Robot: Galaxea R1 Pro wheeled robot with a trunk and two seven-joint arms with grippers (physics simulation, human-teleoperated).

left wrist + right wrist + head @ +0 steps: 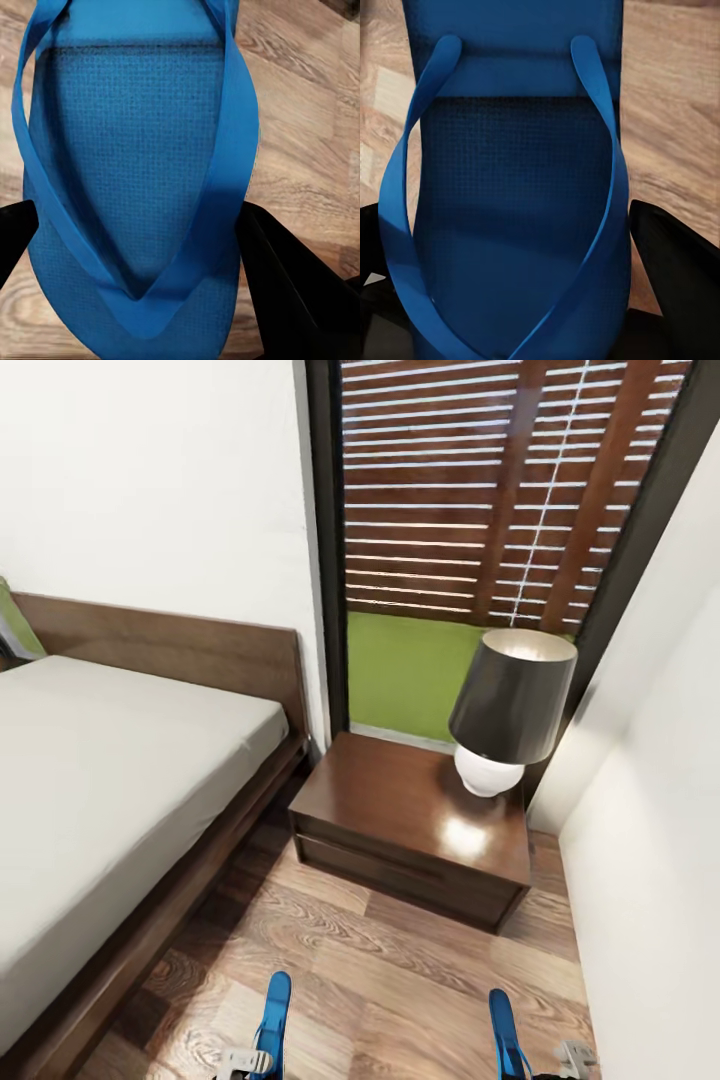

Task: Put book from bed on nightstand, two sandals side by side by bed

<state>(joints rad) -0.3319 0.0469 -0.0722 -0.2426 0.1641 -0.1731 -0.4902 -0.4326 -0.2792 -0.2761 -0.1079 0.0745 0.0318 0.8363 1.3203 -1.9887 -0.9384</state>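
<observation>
While both arms sit low at the near edge of the head view, each one has a blue sandal in its grip — the left sandal [273,1015] and the right sandal [503,1032] poke up over the plank floor [400,970], well apart from each other and both on the near side of the nightstand [400,820]. The left gripper [245,1062] and right gripper [572,1055] show only as pale metal bits beside the soles.

Nightstand first: low, boxy, dark brown, glossy on top with a bright glare patch. On it, toward the window side, stands a lamp [505,715] — round white base, dark tapered shade. Nothing else rests on that top, and no book is in sight on it or on the bed [100,780], which lies just beside the nightstand, grey mattress smooth, wooden headboard flat against the white wall.

Over to the wrist views now. Left wrist: the left sandal [135,187] seen right-side-up close, a fine dotted weave on the footbed, thin straps meeting in a V, black fingers [289,285] pressed at either edge — jaws clamped on it. Right wrist: same story, the right sandal [514,210] with dark fingers [679,262] flanking it, jaws holding the sole. Behind the nightstand, the window [500,490] shows a brown slatted fence and green grass.
</observation>
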